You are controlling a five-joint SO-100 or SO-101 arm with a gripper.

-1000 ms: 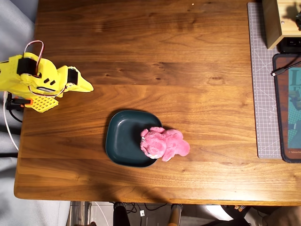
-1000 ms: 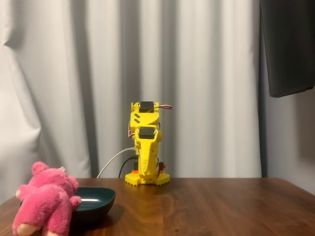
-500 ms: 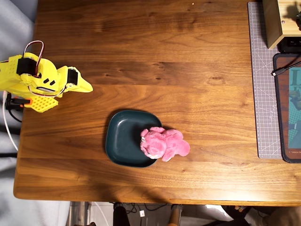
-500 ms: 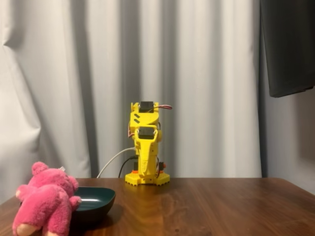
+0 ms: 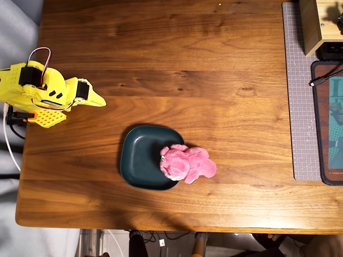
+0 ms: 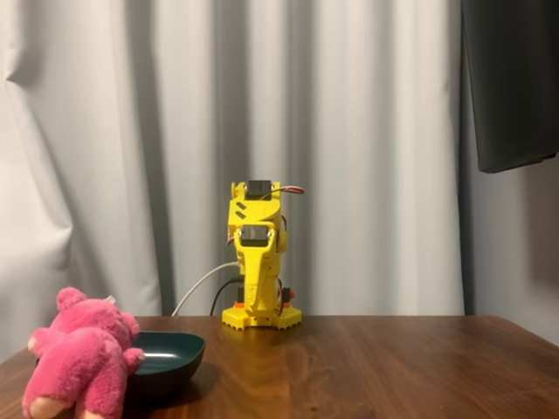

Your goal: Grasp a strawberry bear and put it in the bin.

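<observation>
The yellow arm [image 5: 40,91] sits folded at the left edge of the overhead view, its end effector [image 5: 95,98] pointing right over the wooden worktop [image 5: 214,69]. The two fingers come together to a single point there, with no gap visible between them, so the end effector looks closed and empty; it touches nothing and is well apart from both task objects. In the fixed view the arm [image 6: 258,262] stands upright at centre frame before a pale curtain [image 6: 367,157], the end effector [image 6: 254,292] aimed down and toward the camera, too foreshortened to judge the opening from this side.

The bin [image 5: 140,155] lies in the lower centre of the overhead view, a dark teal dish flat on the worktop. The strawberry bear [image 5: 186,165] lies across the bin's right rim: its head end overlaps the dish edge, while most of its body rests outside on the wood to the right. In the fixed view, at lower left, the strawberry bear [image 6: 80,353] leans against the near side of the bin [image 6: 166,360], partly hiding it.

At the right edge of the overhead view lie a grey cutting mat [image 5: 301,107] and a dark pad [image 5: 328,123].
</observation>
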